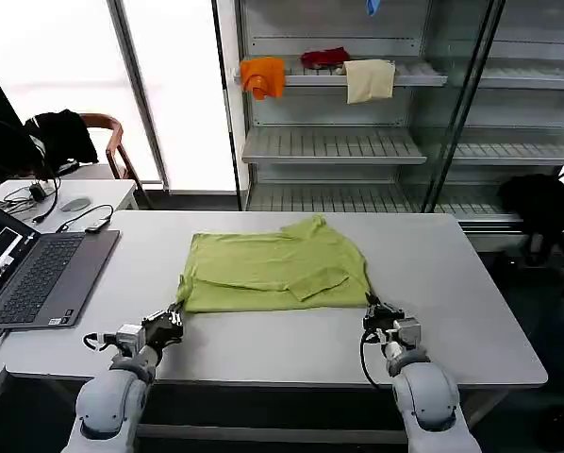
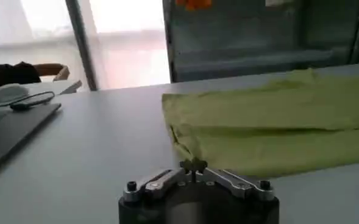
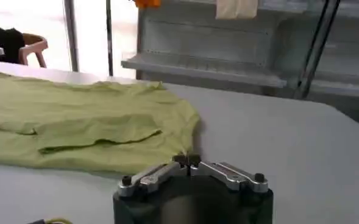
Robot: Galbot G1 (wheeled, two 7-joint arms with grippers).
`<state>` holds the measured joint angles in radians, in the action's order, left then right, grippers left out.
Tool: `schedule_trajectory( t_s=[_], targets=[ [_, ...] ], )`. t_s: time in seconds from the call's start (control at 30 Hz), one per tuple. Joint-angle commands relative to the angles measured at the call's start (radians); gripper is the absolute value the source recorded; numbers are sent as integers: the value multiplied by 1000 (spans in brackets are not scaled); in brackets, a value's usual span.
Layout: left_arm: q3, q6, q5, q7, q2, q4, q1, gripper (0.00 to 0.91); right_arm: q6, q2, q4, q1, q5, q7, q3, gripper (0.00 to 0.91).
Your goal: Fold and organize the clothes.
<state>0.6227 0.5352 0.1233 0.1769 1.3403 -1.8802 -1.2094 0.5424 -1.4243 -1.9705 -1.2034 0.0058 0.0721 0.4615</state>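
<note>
The table [image 1: 452, 283] is seen from above by the head camera; the T-shirt [image 1: 273, 269] is shared by both low, close wrist cameras.

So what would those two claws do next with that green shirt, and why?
Probably drag both near corners together a short way toward the near table edge to pull the T-shirt flat, then let go. The left claw and right claw each sit at a near corner, fingers closed on the hem, as the wrist views suggest. The shirt lies flat on the table, only the near sleeve tucked in.
</note>
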Motion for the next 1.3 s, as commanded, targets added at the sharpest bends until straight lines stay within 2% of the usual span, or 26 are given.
schedule_trajectory(
  t_s=[0.03, 0.23, 0.5, 0.67, 1.27, 1.3],
  targets=[
    [68, 2, 115, 29, -31, -136, -162, 0, 36, 9, -152, -135, -8, -5, -9, 0],
    [100, 14, 137, 7, -32, -197, -252, 0, 36, 17, -208, -229, -28, -11, -14, 0],
    [142, 13, 155, -2, -33, -210, -296, 0, 35, 20, -250, -304, -73, 1, -20, 0],
    [140, 6, 155, -7, -30, -219, -326, 0, 34, 7, -239, -317, -107, -1, -41, 0],
    [163, -16, 156, -22, -29, -218, -354, 20, 25, 0, -223, -342, -133, -6, -41, 0],
    [162, -16, 156, -23, -29, -220, -355, 20, 27, -2, -220, -342, -132, -5, -40, 766]
  ],
)
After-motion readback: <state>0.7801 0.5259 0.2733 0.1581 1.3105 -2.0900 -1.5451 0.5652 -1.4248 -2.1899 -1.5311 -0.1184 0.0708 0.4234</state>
